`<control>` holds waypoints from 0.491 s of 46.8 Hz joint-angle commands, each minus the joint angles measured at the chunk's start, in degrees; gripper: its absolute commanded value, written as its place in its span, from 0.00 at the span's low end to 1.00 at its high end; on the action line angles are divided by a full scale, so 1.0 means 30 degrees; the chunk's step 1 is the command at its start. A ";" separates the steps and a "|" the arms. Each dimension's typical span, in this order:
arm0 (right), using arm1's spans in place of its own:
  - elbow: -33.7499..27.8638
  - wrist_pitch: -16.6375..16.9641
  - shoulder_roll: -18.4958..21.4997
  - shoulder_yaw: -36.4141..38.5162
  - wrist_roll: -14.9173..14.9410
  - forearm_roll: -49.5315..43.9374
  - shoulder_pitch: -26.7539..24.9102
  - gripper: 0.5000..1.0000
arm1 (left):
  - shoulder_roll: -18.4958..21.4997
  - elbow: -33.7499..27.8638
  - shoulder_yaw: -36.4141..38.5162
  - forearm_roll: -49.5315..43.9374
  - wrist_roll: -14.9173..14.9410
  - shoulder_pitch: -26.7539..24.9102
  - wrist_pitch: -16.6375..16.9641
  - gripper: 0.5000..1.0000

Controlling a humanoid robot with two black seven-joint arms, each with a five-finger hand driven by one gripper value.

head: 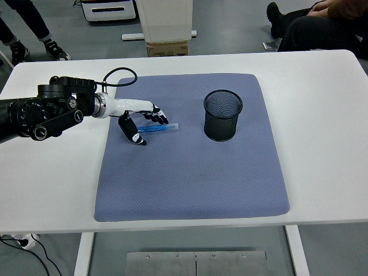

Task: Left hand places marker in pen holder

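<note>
- Grey floor runs across the top of the frame behind a white table (322, 115), and a person's dark legs (313, 29) show in the upper right corner.
- Fingers (156, 117) of the left hand (140, 119) are curling down over the marker's middle, with the thumb (131, 131) below it; they are partly apart and do not look clamped on anything yet.
- Just under those fingertips lies the marker (161, 128), blue and slim, flat on the mat left of centre, its long axis running left to right.
- Under it, a blue-grey mat (190, 172) covers the middle of the table.
- Right of the marker, well apart from it, the black mesh pen holder (223, 115) stands upright with its mouth open and nothing visible inside.
- Left arm (46, 109) comes in from the left edge of the frame, a black cable looping above the wrist.
- Right arm is not in the picture.
- By my judgement the marker is light, stiff and smooth plastic, liable to roll or skid on the mat if pushed from one side.
- A pinch across the barrel near its middle, thumb opposite the fingers, seems the safest hold, since it leaves one end free to tip down into the holder.
</note>
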 commanded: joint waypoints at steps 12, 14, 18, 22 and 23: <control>0.0000 -0.0009 0.0000 0.0000 0.0001 0.0000 0.0000 1.00 | -0.0066 -0.0001 0.0001 0.0003 0.0000 -0.0003 0.0025 0.45; 0.0000 -0.0009 0.0000 0.0000 0.0001 0.0000 0.0000 1.00 | -0.0066 -0.0001 0.0001 0.0003 0.0000 0.0026 0.0025 0.44; 0.0000 0.0020 0.0000 0.0000 0.0001 0.0000 0.0000 1.00 | -0.0095 -0.0001 0.0001 0.0033 0.0000 -0.0003 0.0025 0.33; 0.0000 -0.0009 0.0000 0.0000 0.0001 0.0000 0.0000 1.00 | -0.0095 -0.0001 0.0001 0.0033 0.0000 0.0026 0.0054 0.26; 0.0000 -0.0009 0.0000 0.0000 0.0001 0.0000 0.0000 1.00 | -0.0095 -0.0001 0.0001 0.0033 0.0000 0.0026 0.0054 0.26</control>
